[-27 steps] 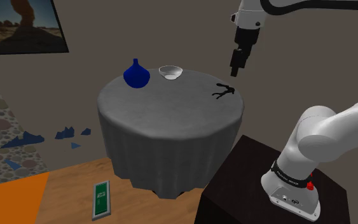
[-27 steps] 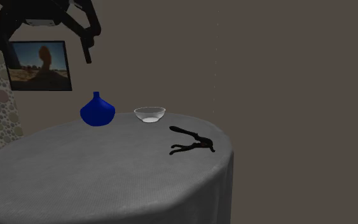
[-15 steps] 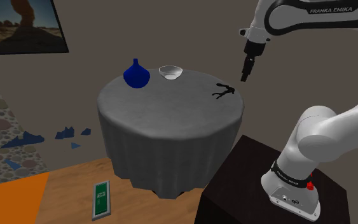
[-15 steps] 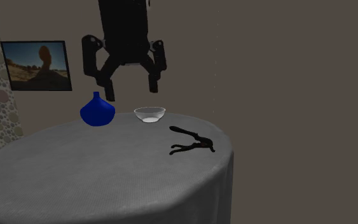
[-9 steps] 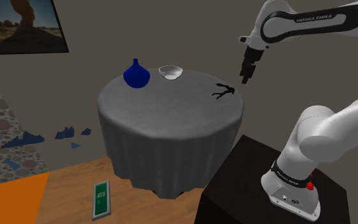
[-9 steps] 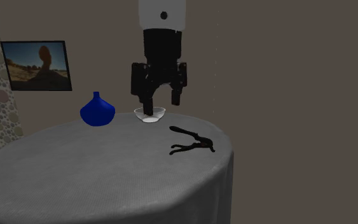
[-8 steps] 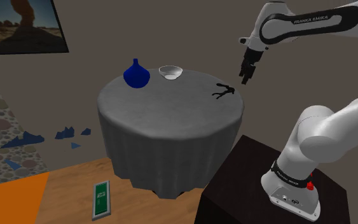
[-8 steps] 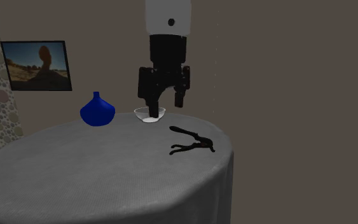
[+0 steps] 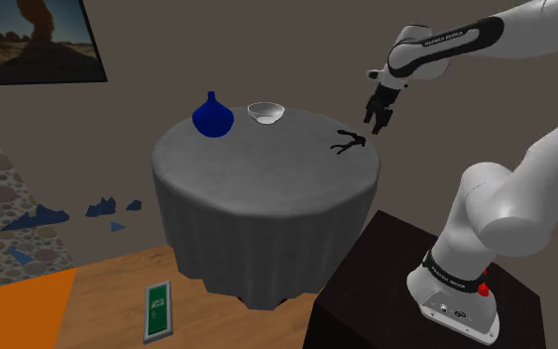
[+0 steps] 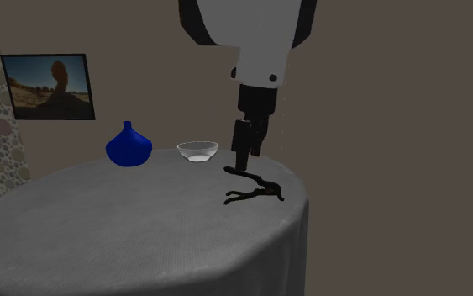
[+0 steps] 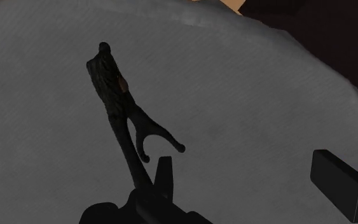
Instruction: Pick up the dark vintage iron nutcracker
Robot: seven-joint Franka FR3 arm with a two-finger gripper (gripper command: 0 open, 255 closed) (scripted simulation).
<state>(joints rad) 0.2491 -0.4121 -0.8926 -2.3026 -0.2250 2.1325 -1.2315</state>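
The dark nutcracker (image 9: 349, 142) lies flat near the edge of the cloth-draped table (image 9: 257, 193) on the stand's side, handles splayed. The gripper (image 11: 254, 184) hangs just above, spread wide. One finger (image 11: 165, 175) sits over a handle rather than straddling it, so descending like this could shove the nutcracker off the edge.

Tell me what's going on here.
A white robot arm is going after the dark nutcracker, which lies near the edge of the round cloth-covered table. Its black end effector hovers just over the nutcracker with its fingers apart, so nothing is gripped yet. One of the nutcracker's handles runs close by one finger. A blue vase and a small bowl stand elsewhere on the table.
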